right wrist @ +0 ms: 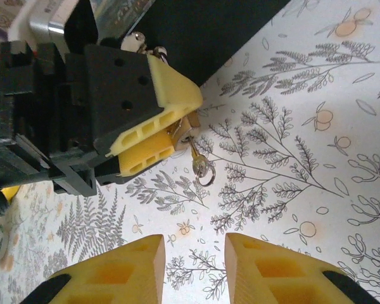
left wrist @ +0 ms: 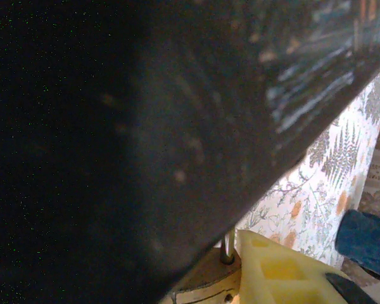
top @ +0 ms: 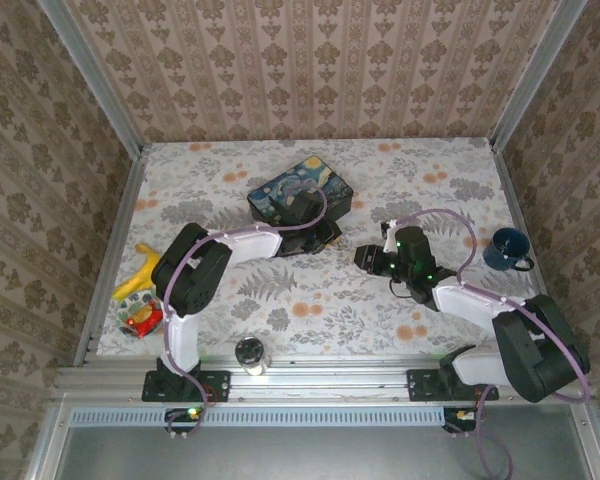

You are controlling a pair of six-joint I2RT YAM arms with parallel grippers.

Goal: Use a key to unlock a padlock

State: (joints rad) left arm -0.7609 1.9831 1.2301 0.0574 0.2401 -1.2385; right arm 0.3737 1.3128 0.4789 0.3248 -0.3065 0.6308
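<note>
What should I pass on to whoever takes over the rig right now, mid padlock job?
Left gripper: shut on the padlock, at the edge of the tin box.
Right gripper: open, holding nothing, facing the key without touching it.
Key: sticking out of the padlock, its ring hanging free.
Done: the key appears to be in the lock.
Left: grip the key, turn it, and free the shackle. Whether the key has been turned cannot be told.
</note>
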